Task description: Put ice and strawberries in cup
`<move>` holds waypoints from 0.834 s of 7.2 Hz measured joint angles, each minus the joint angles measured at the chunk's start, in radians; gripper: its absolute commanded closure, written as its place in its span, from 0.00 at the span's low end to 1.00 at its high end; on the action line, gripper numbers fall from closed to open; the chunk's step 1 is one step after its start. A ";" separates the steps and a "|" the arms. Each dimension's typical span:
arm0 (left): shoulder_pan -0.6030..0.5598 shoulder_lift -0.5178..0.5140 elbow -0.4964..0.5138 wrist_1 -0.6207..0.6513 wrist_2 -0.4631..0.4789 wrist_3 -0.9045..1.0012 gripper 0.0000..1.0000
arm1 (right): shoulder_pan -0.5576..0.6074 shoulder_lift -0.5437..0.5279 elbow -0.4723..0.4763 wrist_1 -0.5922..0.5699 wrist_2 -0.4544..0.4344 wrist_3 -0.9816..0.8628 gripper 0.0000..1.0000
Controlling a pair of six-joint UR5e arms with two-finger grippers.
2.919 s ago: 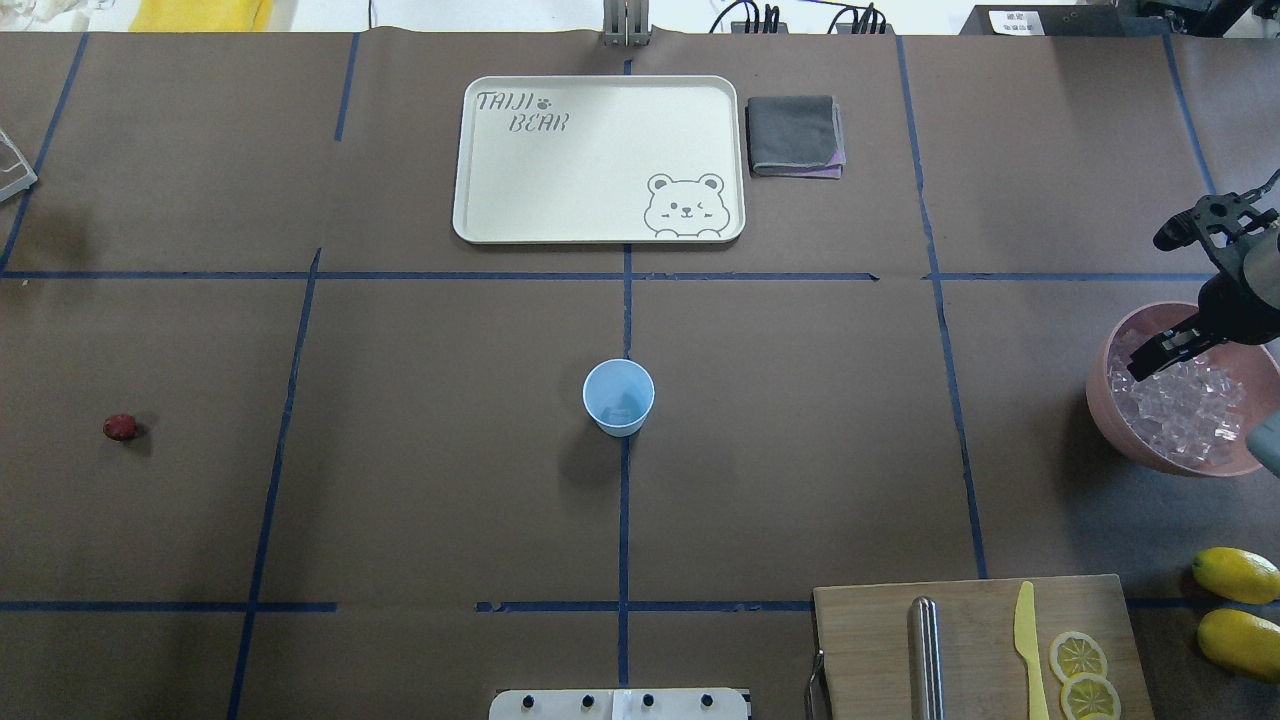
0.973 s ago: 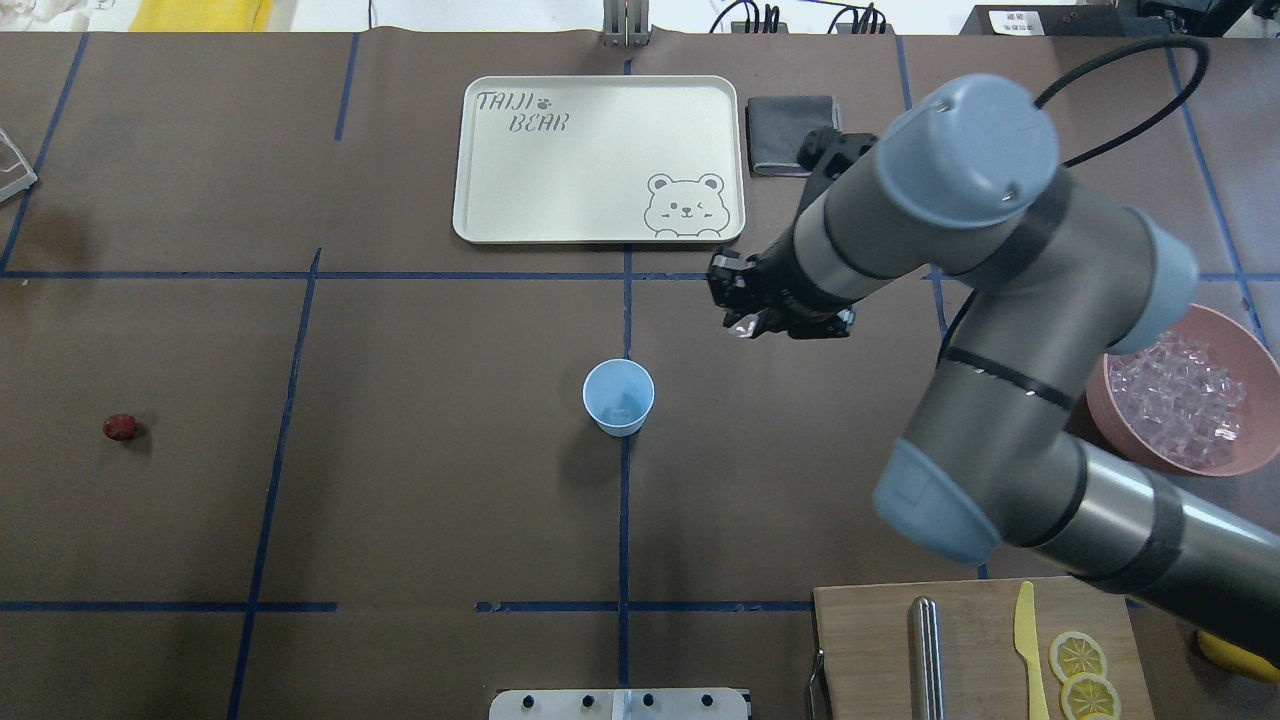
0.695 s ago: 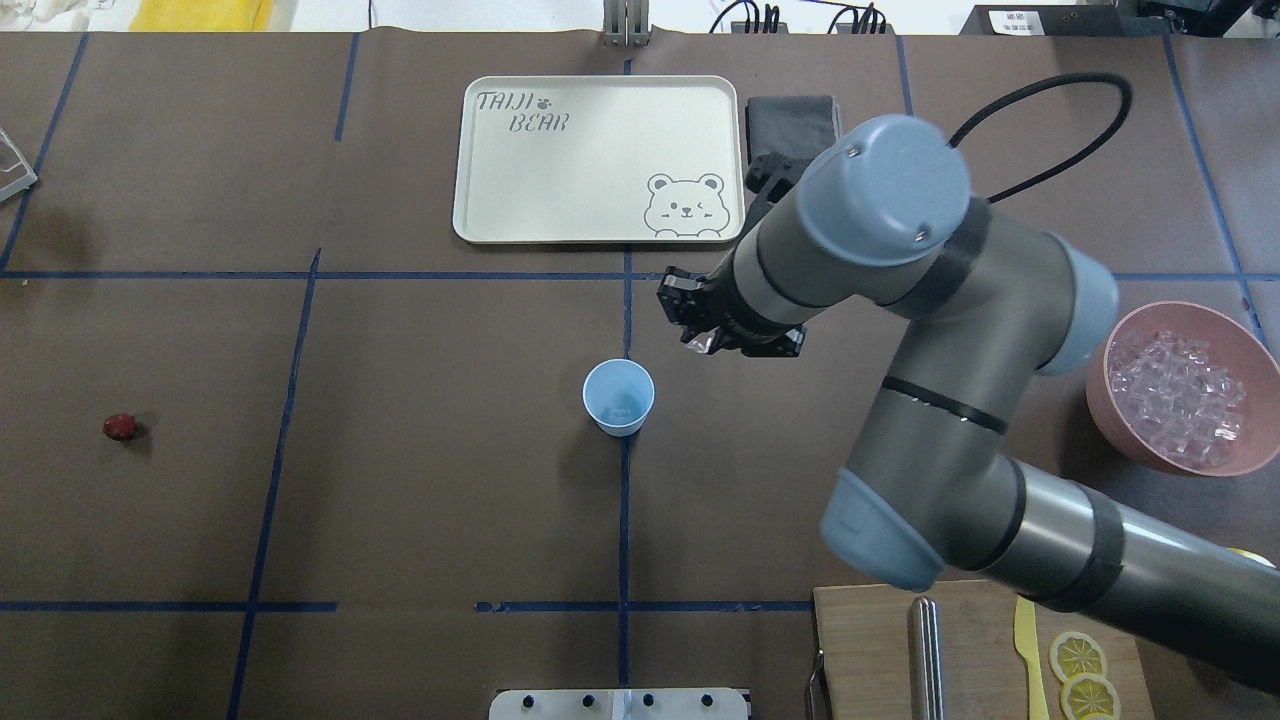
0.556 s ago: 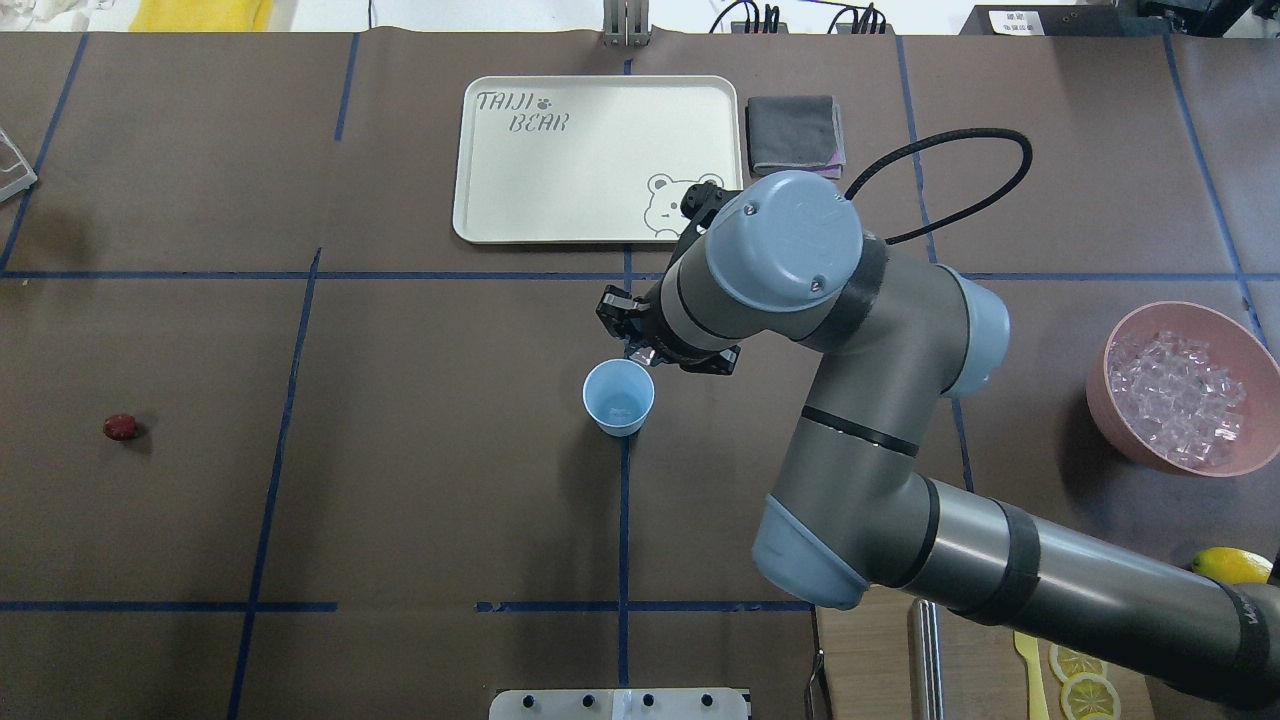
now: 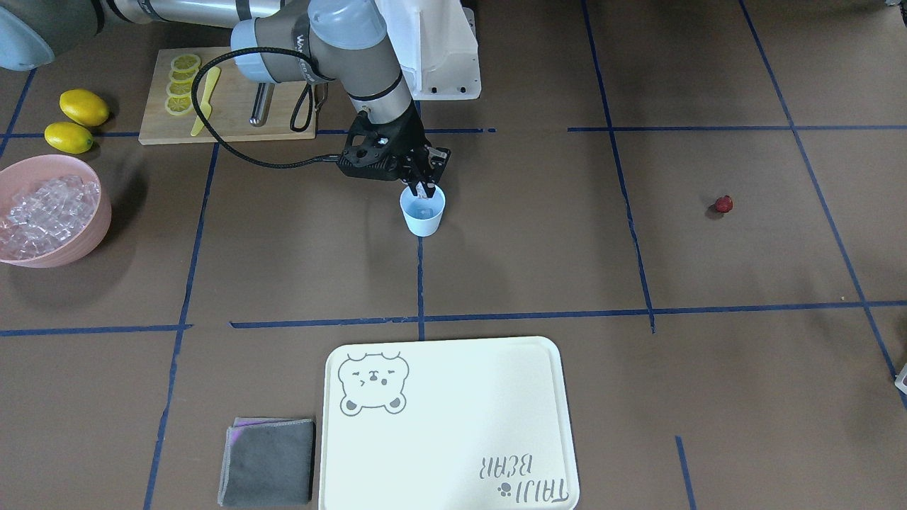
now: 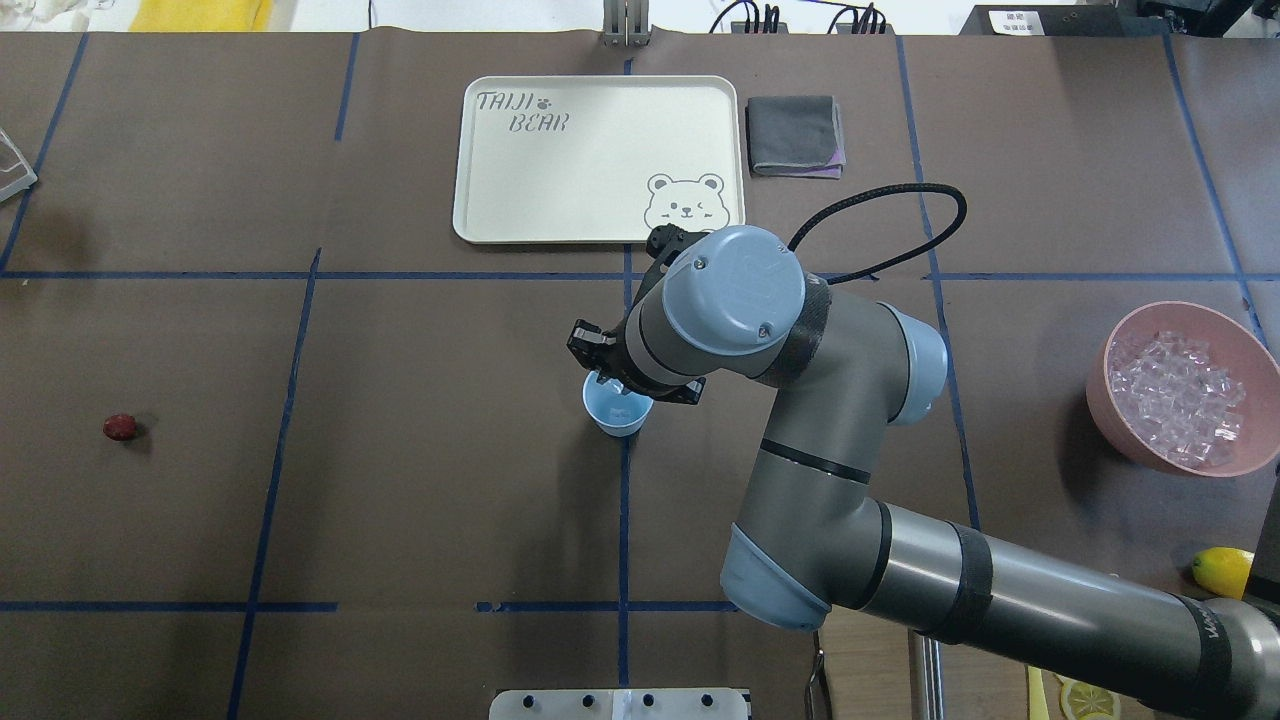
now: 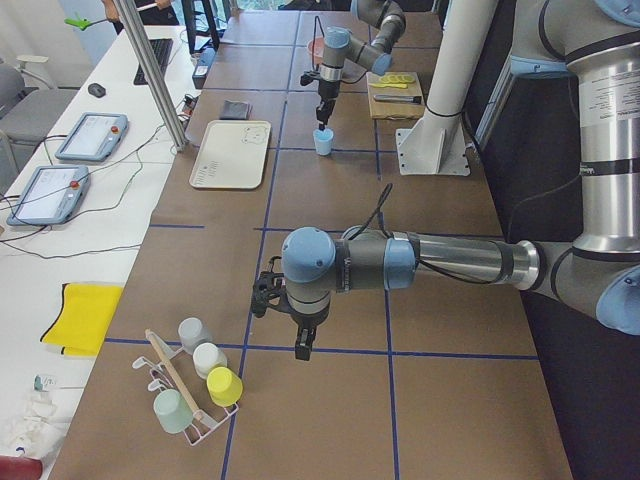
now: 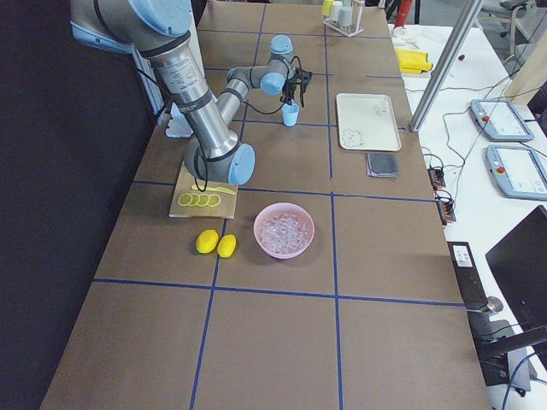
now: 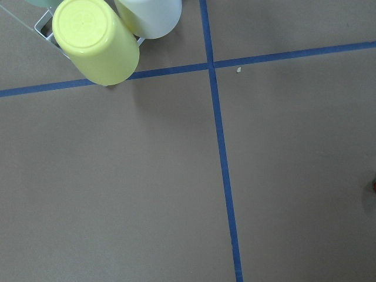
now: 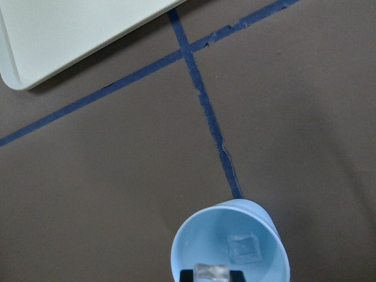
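Note:
The pale-blue cup (image 6: 617,414) stands at the table's middle, also in the front view (image 5: 423,212). My right gripper (image 5: 424,188) hangs just over its mouth, shut on a clear ice cube (image 10: 212,272). Another ice cube (image 10: 242,248) lies on the cup's bottom. More ice (image 6: 1180,395) fills the pink bowl (image 6: 1125,445) at the right edge. The strawberry (image 6: 119,427) lies alone far left. My left gripper (image 7: 303,345) shows only in the exterior left view, low over the table near a cup rack; I cannot tell whether it is open or shut.
A cream tray (image 6: 600,160) and a folded grey cloth (image 6: 795,135) lie at the back. A cutting board (image 5: 227,106) with knife and lemon slices and two lemons (image 5: 83,106) sit near the robot's right. Upturned cups (image 9: 94,41) stand in the rack by the left arm.
My right arm has swung from the pink bowl leftward across the table with an ice cube in its gripper and has come down over the cup's mouth.

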 measured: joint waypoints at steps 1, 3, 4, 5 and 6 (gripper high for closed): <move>0.000 0.001 -0.001 0.000 0.000 0.000 0.00 | -0.002 -0.002 -0.001 0.001 0.000 -0.002 0.53; -0.001 0.001 -0.002 0.000 0.000 0.000 0.00 | -0.003 -0.002 -0.002 0.002 0.000 -0.005 0.34; -0.001 0.001 -0.003 0.000 0.000 0.001 0.00 | -0.003 -0.002 -0.002 0.002 0.000 -0.005 0.34; -0.001 0.001 -0.004 0.000 0.000 0.000 0.00 | -0.003 -0.003 -0.002 0.002 0.000 -0.006 0.34; -0.001 0.001 -0.004 0.001 0.001 0.000 0.00 | -0.002 -0.003 -0.002 0.002 0.000 -0.007 0.34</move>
